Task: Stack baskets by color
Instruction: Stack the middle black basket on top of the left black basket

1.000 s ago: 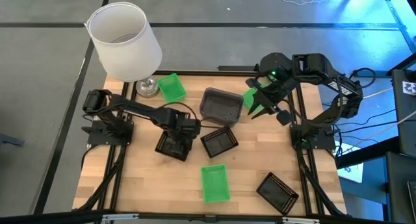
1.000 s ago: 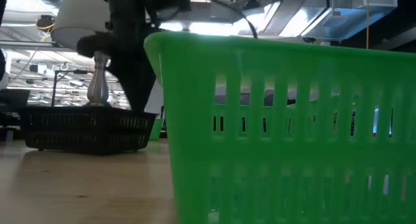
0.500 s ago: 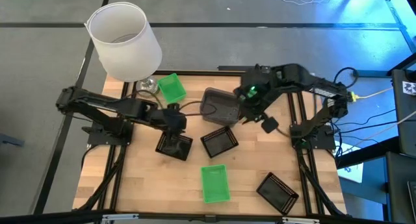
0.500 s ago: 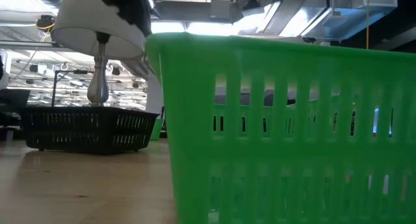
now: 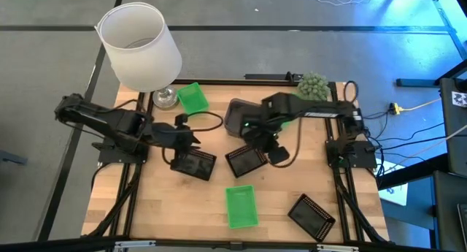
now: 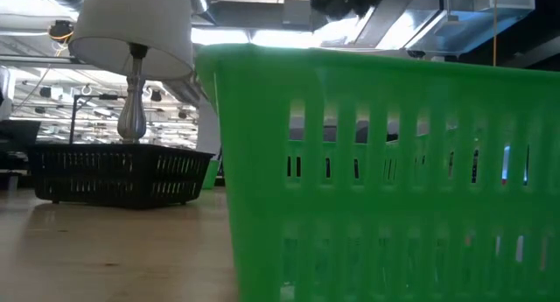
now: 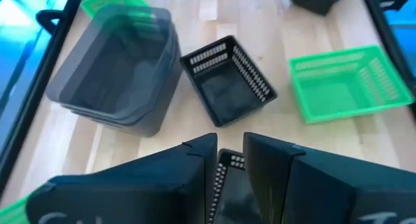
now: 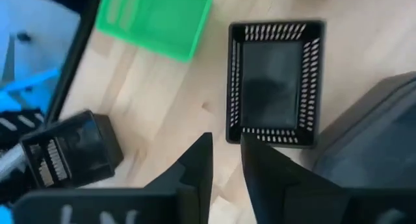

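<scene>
1. at the table's left centre, the left gripper (image 7: 229,143) has its fingers a little apart, well above the left black basket (image 5: 195,166). it isn't gripping there, the basket resting on the wooden table (image 5: 160,208).
2. the right gripper (image 8: 225,143) hangs just short of the middle black basket (image 8: 274,81), fingers a sliver apart with only bare wood between them.
3. step in hand, as i read it: gathering the black ones. next the left black basket needs lifting level and nesting squarely into the middle one.
4. the grey stack (image 5: 242,117) stands just behind, already nested: smoky, translucent, round-cornered.
5. the front green basket (image 5: 241,206) and the corner black basket (image 5: 312,215) lie well apart: thin rigid plastic, slotted walls, tapered to nest.
</scene>
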You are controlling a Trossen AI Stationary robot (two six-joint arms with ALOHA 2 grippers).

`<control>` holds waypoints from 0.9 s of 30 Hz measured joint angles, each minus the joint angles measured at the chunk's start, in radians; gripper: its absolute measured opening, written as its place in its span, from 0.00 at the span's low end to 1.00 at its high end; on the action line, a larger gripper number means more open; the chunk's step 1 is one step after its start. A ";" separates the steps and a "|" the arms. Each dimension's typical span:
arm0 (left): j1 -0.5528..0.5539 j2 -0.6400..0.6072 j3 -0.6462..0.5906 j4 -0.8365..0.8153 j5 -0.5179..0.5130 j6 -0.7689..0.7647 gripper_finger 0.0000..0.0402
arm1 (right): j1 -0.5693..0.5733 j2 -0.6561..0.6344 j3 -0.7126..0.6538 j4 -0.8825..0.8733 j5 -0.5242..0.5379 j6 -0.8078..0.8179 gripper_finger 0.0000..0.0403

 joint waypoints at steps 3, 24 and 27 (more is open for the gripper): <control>-0.024 -0.012 0.000 0.000 -0.004 -0.030 0.17 | 0.025 0.049 0.000 -0.022 0.036 -0.066 0.20; -0.160 -0.024 -0.001 0.000 -0.109 -0.064 0.17 | 0.102 0.152 0.000 0.061 0.036 0.010 0.12; -0.173 -0.024 -0.001 -0.001 -0.110 -0.064 0.17 | 0.105 0.185 0.000 0.060 0.036 0.002 0.19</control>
